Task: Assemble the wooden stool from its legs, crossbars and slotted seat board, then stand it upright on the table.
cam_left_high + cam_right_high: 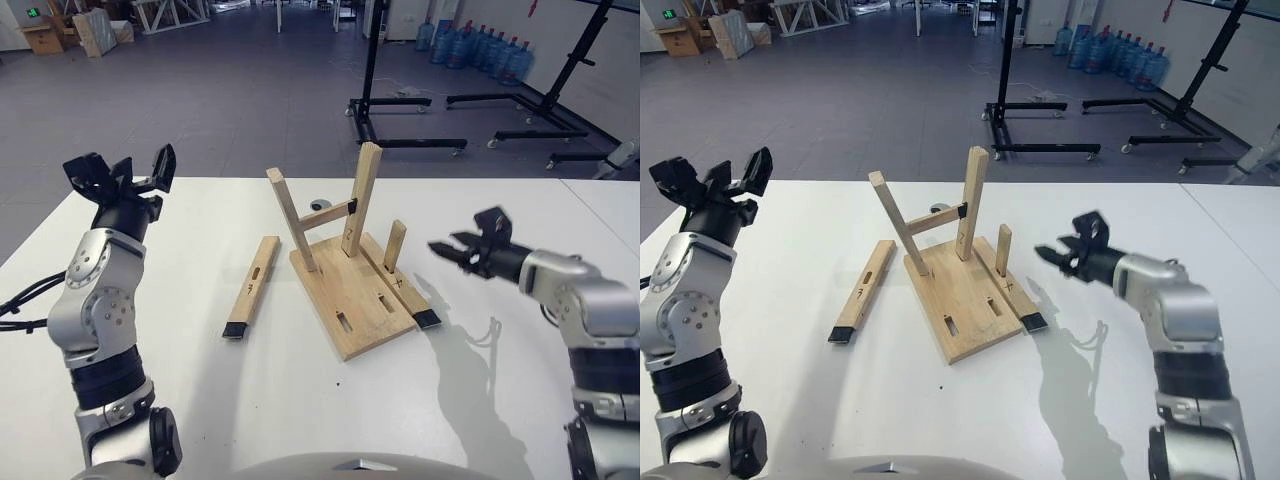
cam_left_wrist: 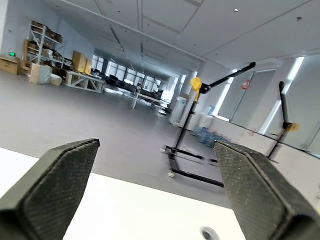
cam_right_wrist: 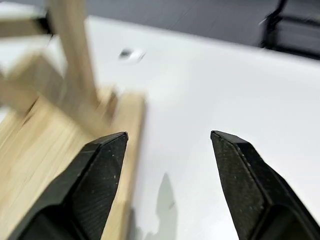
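Seat board (image 1: 345, 305) with two upright legs (image 1: 362, 200) lies just beside the partly open, empty right gripper (image 1: 458, 247); left gripper (image 1: 122, 168), open wider and empty, well apart

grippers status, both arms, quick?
Left gripper: open, holding nothing.
Right gripper: open, holding nothing, beside the pale slotted wooden seat board.

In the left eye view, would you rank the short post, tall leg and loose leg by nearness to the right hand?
1. Short post, by board's right edge.
2. Tall leg, upright, board's far end.
3. Loose leg, flat, left of board.
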Robot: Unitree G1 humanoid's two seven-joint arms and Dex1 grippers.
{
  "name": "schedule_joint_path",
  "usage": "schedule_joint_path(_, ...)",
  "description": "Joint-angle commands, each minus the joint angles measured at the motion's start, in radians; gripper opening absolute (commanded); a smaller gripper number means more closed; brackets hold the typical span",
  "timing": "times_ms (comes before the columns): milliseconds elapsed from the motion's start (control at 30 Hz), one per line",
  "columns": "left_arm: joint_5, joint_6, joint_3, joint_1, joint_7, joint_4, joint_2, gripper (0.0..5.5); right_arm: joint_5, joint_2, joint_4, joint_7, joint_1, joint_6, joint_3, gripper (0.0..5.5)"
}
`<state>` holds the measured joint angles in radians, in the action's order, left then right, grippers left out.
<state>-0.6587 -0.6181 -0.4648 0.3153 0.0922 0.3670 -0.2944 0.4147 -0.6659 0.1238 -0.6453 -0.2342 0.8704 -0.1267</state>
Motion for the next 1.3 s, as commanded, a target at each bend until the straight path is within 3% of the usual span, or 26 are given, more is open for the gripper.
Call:
schedule_joint_path(33,-0.068,-0.075,0.036,-0.069,0.033,0.083,-0.018,4.18,0.012,0.035,0.048,0.004,0.031,0.016,0.042,3.06)
schedule_joint_path(500,-0.050,-0.085,0.139,-0.101,-0.069,0.118,0.036,4.18,-0.099,0.111,-0.064,0.112,-0.021,-0.028,0.137,5.36)
schedule_joint_path(1300,-0.012,-0.062,0.199,-0.103,-0.071,0.114,0.055,4.18,-0.283,-0.008,-0.176,0.004,-0.001,-0.170,0.255,5.36)
